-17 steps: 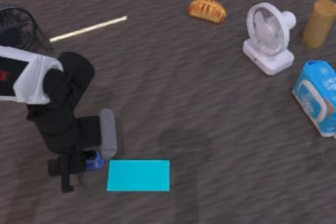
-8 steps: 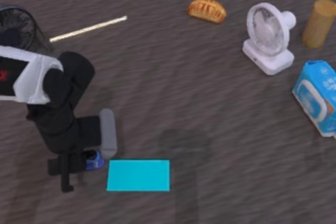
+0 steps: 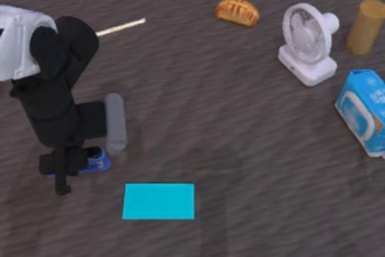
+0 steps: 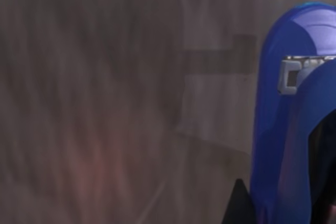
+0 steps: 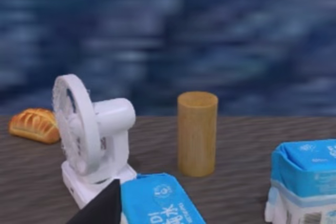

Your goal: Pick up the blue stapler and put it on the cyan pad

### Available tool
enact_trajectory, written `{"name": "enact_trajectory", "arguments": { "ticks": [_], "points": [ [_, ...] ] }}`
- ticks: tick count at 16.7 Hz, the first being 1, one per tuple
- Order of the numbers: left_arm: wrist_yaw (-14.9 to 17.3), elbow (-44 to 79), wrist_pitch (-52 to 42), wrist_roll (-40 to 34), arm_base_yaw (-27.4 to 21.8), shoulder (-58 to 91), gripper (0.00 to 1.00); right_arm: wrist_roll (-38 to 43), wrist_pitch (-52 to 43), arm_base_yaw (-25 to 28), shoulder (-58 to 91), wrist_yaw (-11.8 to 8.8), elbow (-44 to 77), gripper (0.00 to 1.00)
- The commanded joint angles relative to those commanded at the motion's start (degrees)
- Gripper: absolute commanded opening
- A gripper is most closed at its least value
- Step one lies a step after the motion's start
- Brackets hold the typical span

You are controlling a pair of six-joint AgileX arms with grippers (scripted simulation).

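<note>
The blue stapler [image 3: 97,162] is held in my left gripper [image 3: 77,165], which is shut on it at the table's left side. Only the stapler's end sticks out from under the black gripper body in the top view. In the left wrist view the stapler [image 4: 294,129] fills the space beside a dark fingertip [image 4: 239,209], with the brown tabletop blurred behind it. The cyan pad [image 3: 158,201] lies flat to the right of the gripper and nearer the front edge, apart from the stapler. My right arm is out of the top view.
At the back lie a pale stick [image 3: 123,26] and a bread loaf [image 3: 237,11]. A white fan [image 3: 308,43], a tan cylinder [image 3: 365,26] and a light-blue packet [image 3: 364,112] stand at the right.
My left arm has risen and swung back and left, carrying the stapler away from the pad's left edge. The pad has not moved.
</note>
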Motion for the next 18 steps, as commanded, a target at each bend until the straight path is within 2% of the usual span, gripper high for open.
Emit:
{"name": "enact_trajectory", "arguments": {
  "ticks": [3, 9, 18],
  "points": [
    [0.01, 2.78, -4.64, -0.26, 0.28, -2.78, 0.0, 0.0, 0.0, 0.0, 0.0, 0.0, 0.0, 1.0],
    [-0.01, 3.46, -5.06, -0.5, -0.9, -2.52, 0.0, 0.0, 0.0, 0.0, 0.0, 0.0, 0.0, 1.0],
    [0.12, 14.64, -10.42, -8.65, -16.98, 3.47, 0.0, 0.0, 0.0, 0.0, 0.0, 0.0, 0.0, 1.0]
  ]
}}
